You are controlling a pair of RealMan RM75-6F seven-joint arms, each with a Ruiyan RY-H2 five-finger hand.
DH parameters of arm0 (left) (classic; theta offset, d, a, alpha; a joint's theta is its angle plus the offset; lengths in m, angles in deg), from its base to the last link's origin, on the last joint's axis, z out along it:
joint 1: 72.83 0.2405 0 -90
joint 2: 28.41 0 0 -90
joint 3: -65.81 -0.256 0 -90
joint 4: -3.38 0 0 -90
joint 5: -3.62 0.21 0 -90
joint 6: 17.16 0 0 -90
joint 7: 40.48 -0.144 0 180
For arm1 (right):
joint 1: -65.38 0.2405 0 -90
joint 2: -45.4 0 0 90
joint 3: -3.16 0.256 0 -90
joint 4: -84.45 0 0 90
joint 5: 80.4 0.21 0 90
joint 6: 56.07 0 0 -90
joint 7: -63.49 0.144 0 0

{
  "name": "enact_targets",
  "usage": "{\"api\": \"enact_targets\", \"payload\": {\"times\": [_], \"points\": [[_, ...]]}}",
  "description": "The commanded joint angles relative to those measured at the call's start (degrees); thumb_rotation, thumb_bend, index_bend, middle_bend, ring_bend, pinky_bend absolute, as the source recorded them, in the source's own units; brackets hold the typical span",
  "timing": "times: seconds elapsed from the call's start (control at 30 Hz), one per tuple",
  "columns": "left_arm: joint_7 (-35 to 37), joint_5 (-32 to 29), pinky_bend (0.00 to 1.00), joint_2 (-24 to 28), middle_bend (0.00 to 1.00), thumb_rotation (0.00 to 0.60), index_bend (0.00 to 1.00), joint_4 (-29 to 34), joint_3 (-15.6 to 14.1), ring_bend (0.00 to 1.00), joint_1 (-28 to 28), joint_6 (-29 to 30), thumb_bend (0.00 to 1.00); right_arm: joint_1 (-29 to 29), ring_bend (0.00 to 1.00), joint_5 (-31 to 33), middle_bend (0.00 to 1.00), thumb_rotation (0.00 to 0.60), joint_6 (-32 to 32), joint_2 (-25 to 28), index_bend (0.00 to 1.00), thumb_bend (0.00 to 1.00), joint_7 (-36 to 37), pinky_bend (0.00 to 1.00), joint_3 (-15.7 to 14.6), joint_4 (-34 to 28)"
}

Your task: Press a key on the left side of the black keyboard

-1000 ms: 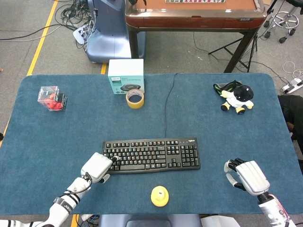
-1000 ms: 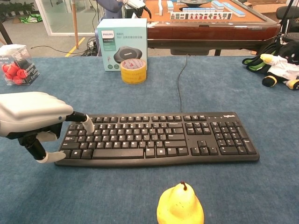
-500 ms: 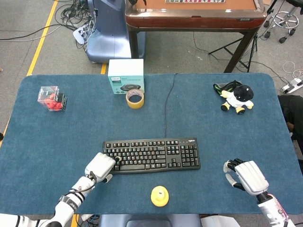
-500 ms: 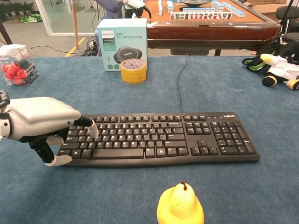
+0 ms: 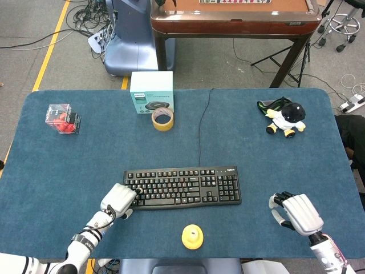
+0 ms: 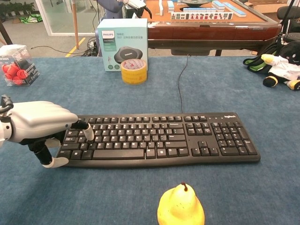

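The black keyboard [image 5: 182, 187] [image 6: 159, 138] lies across the middle of the blue table, its cable running to the far edge. My left hand [image 5: 118, 200] [image 6: 40, 126] sits at the keyboard's left end. One extended finger [image 6: 87, 131] presses down on a key in the left-hand rows, while the other fingers curl under beside the keyboard's edge. It holds nothing. My right hand [image 5: 297, 212] hovers over the table far right of the keyboard, fingers curled in and empty; the chest view does not show it.
A yellow pear [image 5: 192, 236] [image 6: 181, 206] stands just in front of the keyboard. A teal box [image 5: 151, 91] and a tape roll [image 5: 162, 119] sit behind it. At far left is a clear box of red items [image 5: 62, 119], at far right a plush penguin [image 5: 287, 119].
My left hand moved slightly right over the keyboard's left end and lowered, bringing its extended finger down onto a key. The right hand has stayed put.
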Motion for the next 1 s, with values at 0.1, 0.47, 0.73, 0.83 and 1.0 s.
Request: {"api": "enact_targets", "payload": {"times": [0.1,0.47,0.73,0.83,1.0], "points": [[0.22,-0.35,1.0,-0.09,1.0,0.6,0.24,-0.14,-0.55,0.9,-0.41,0.26,0.31,0.02,0.48,0.04,0.53,0.6,0.07,-0.12,0.54,0.42,-0.18,0.77,-0.01,0.07],[0.62,-1.4,1.0,-0.67,1.0,0.6,0.24,-0.75,-1.22,0.9,-1.53,0.65,0.31,-0.02,0.48,0.03,0.53,0.6,-0.15,-0.04,0.54,0.42,-0.09,0.77,-0.02,0.01],[0.13,1.64,1.0,1.02,1.0,0.6,0.24,3.46,-1.91,0.9,-1.38,3.91,0.31,-0.01,0.48,-0.06,0.53,0.6,-0.24,0.01,0.54,0.42,0.01,0.77,-0.07,-0.01],[0.22,4.15,1.0,2.39,1.0,0.6,0.24,5.98,-2.63,0.9,-0.49,6.14,0.31,-0.09,0.48,-0.13,0.53,0.6,-0.47,0.1,0.54,0.42,-0.06,0.77,-0.07,-0.14],[0.92,9.92,0.99,5.0,0.95,0.6,0.24,10.07,-5.6,0.85,3.3,11.73,0.3,-0.63,0.48,-0.2,0.53,0.6,-1.99,0.49,0.54,0.42,0.01,0.77,0.27,-0.36]]}}
